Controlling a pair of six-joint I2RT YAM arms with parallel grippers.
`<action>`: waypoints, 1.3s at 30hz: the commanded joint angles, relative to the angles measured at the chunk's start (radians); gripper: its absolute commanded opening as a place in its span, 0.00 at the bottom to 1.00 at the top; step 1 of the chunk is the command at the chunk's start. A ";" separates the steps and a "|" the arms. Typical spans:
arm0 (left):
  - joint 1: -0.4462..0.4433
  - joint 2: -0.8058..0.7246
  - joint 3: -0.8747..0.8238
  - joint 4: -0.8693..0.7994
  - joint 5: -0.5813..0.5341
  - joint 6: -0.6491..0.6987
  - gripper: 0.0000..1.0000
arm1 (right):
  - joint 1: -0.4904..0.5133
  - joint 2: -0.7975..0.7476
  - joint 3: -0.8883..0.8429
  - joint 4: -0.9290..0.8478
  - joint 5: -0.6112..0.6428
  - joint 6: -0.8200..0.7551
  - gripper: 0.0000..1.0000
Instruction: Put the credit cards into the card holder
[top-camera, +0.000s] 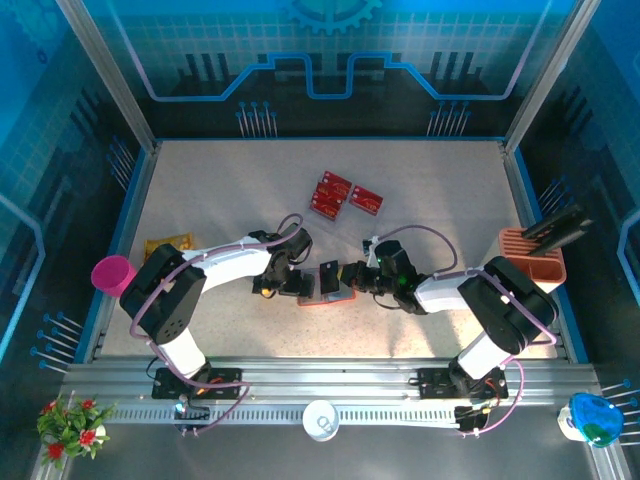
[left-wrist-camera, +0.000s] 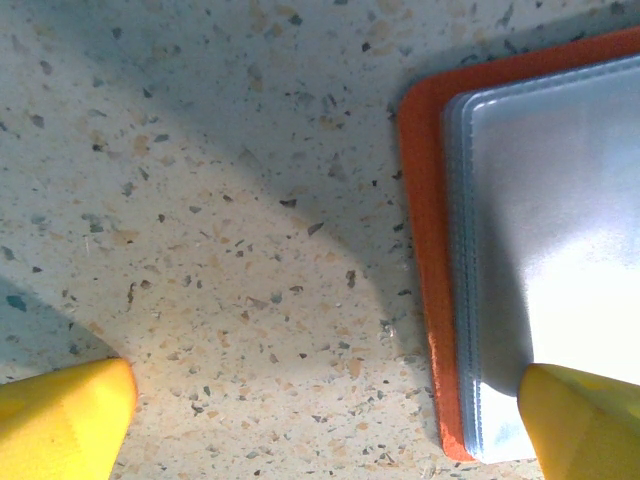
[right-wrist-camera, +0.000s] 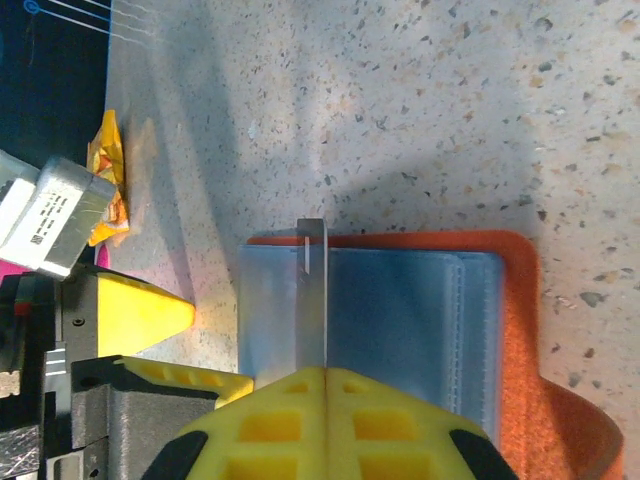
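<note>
**Dark card gripped at a slant over the open card holder**

Closest to the arm bases, a small white round container (top-camera: 322, 420) sits on the metal rail, well short of the card holder.

The small squarish orange-red folding card holder (top-camera: 325, 297) lies open and flat on the pale speckled tabletop (top-camera: 220, 190). Its grey clear-plastic pockets (right-wrist-camera: 400, 320) face up.

The left gripper (top-camera: 293, 283) is just to the left of the card holder. Its jaws are spread wide and hold nothing. In the left wrist view one yellow fingertip (left-wrist-camera: 585, 420) overlaps a corner of the pockets, and the other is over bare tabletop. Whether the overlapping fingertip presses on the plastic cannot be told.

The right gripper (right-wrist-camera: 325, 385) is just to the right of the card holder. Its yellow fingers are pressed together on a thin dark grey-black credit card (top-camera: 328, 275). The card is held at a slant above the pockets, roughly over the middle of the card holder. Whether its lower edge has entered a pocket cannot be told.

Beyond the card holder, well apart from it, a few red credit cards (top-camera: 330, 192) with pale print lie in a small cluster on the tabletop.

Far to the right of the card holder, by the table's edge, stands a tall peach slotted stand (top-camera: 530, 262) with a dark flat piece leaning in it. Far to the left are a crumpled yellow packet (top-camera: 165, 245) and a pink cup (top-camera: 112, 272).
</note>
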 joint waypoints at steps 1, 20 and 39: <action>-0.004 0.024 -0.033 -0.002 -0.003 0.009 0.99 | -0.008 0.000 -0.002 -0.014 0.009 -0.027 0.00; -0.004 0.032 -0.026 0.000 0.000 0.009 0.99 | 0.027 0.024 0.019 -0.024 0.008 -0.040 0.00; 0.000 0.026 -0.002 -0.019 -0.020 0.021 0.99 | 0.033 -0.028 -0.021 -0.025 0.017 -0.025 0.00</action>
